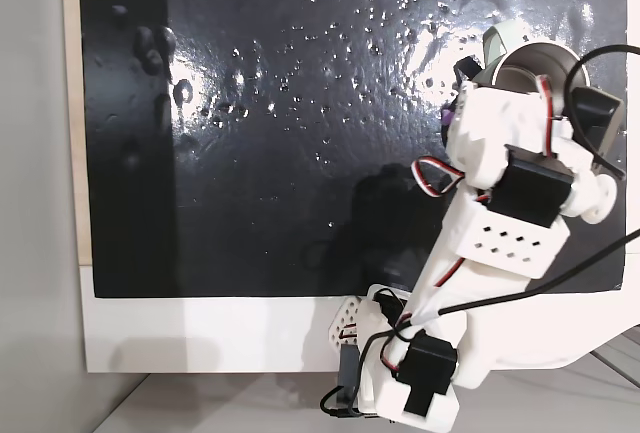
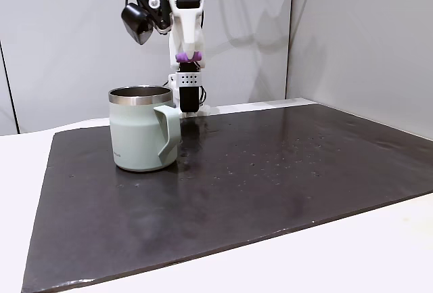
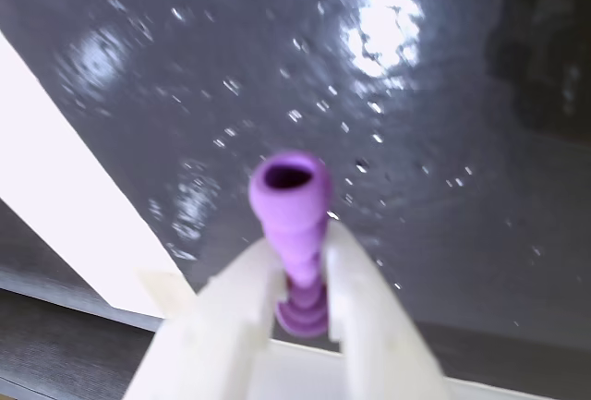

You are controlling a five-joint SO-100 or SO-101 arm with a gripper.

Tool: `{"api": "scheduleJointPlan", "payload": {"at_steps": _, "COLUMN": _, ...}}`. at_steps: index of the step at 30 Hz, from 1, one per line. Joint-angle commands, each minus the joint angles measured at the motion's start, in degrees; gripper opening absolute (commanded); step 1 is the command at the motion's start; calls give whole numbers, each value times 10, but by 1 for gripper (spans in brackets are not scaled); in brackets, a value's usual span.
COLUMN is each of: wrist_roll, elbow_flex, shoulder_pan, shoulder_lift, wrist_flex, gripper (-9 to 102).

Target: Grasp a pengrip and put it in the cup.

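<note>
My white gripper (image 3: 300, 275) is shut on the light-purple ribbed pengrip (image 3: 292, 206), which sticks out past the fingertips with its open end toward the camera. In a fixed view the gripper (image 2: 189, 58) hangs high above the mat with the pengrip (image 2: 184, 57) between its fingers, behind and to the right of the cup (image 2: 143, 129). The pale grey-green cup stands upright on the mat, handle to the right, steel rim showing. From above, the cup (image 1: 522, 61) is partly hidden by the arm, and a bit of the purple pengrip (image 1: 447, 113) peeks out beside it.
A glossy black mat (image 1: 280, 133) covers the white table (image 1: 200, 338). The arm's base (image 1: 400, 373) sits at the near table edge in that view. A grey wall (image 2: 352, 29) rises behind the table. A dark wrist camera (image 2: 137, 24) sticks out beside the arm.
</note>
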Motion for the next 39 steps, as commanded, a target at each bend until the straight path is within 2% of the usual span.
{"api": "scheduleJointPlan", "payload": {"at_steps": 1, "wrist_roll": -31, "elbow_flex": -101, "shoulder_pan": 49, "shoulder_lift": -41, "wrist_flex": 4, "gripper": 0}}
{"api": "scheduleJointPlan", "payload": {"at_steps": 10, "wrist_roll": -65, "elbow_flex": -287, "shoulder_pan": 108, "shoulder_lift": -168, "wrist_flex": 4, "gripper": 0}}
{"api": "scheduleJointPlan", "payload": {"at_steps": 18, "wrist_roll": -77, "elbow_flex": -308, "shoulder_pan": 119, "shoulder_lift": -179, "wrist_flex": 4, "gripper": 1}}
{"api": "scheduleJointPlan", "payload": {"at_steps": 21, "wrist_roll": -75, "elbow_flex": -299, "shoulder_pan": 120, "shoulder_lift": -171, "wrist_flex": 4, "gripper": 23}}
{"api": "scheduleJointPlan", "payload": {"at_steps": 24, "wrist_roll": -72, "elbow_flex": -297, "shoulder_pan": 123, "shoulder_lift": -170, "wrist_flex": 4, "gripper": 32}}
{"api": "scheduleJointPlan", "payload": {"at_steps": 39, "wrist_roll": -74, "elbow_flex": -273, "shoulder_pan": 136, "shoulder_lift": -159, "wrist_flex": 4, "gripper": 30}}
